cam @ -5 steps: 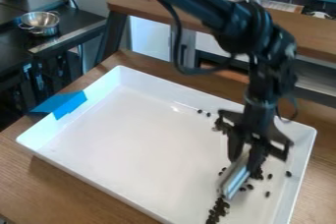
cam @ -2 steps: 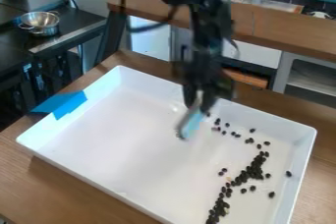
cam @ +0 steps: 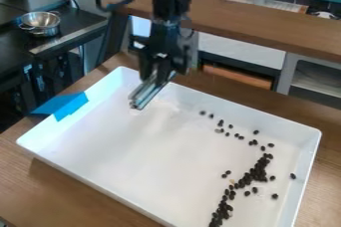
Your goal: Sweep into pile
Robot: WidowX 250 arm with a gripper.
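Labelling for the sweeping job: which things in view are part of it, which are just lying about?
Part of the job:
dark beans, a loose line plus strays
white tray under them
sweeping tool
gripper, holding the tool

Just lying about:
metal bowl, far left
blue tape, on the tray's edge
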